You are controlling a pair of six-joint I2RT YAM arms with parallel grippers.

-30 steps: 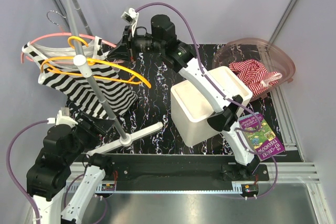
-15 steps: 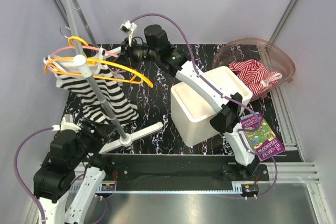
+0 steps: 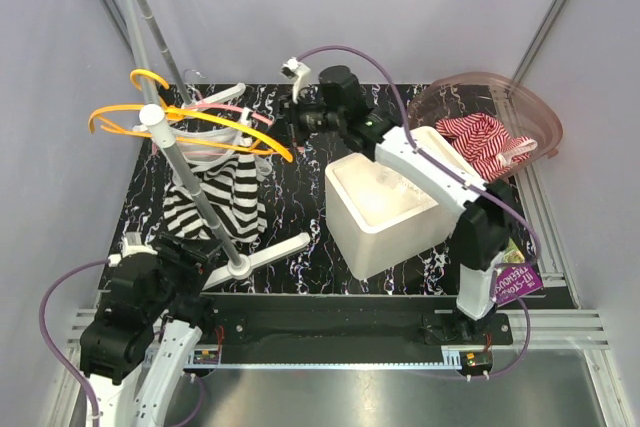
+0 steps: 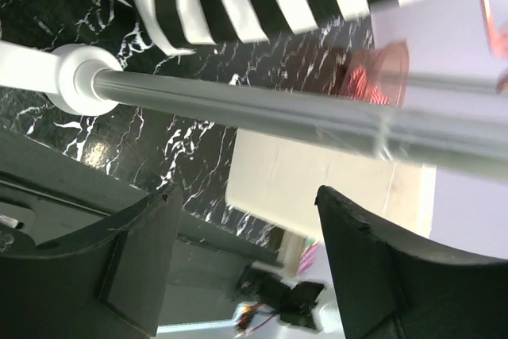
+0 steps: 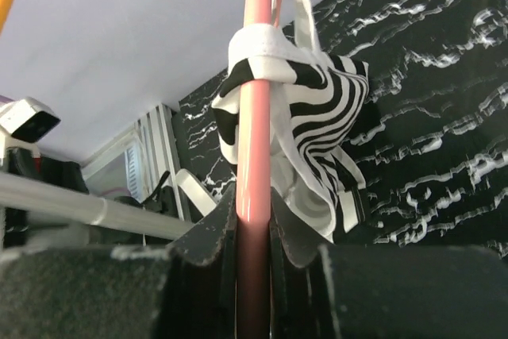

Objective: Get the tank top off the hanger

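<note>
Pinching the pink hanger (image 5: 255, 77) between its pressed-together fingers, the right gripper (image 5: 254, 224) holds the bar above the black marbled table (image 3: 300, 197). The black-and-white striped tank top (image 3: 225, 192) hangs from that hanger, one strap looped and bunched around the pink bar just beyond the fingertips, its body draping down beside the grey rack pole (image 3: 190, 182). An orange hanger (image 3: 150, 119) sits at the top of the pole, near the pink one. The left gripper (image 4: 248, 196) is low by the rack's white base (image 4: 75, 77), jaws spread wide with nothing between them. A white bin (image 3: 385, 212) stands right of the rack, and a pink basket (image 3: 535, 112) holding a red-striped garment (image 3: 485, 137) lies at the far right corner
</note>
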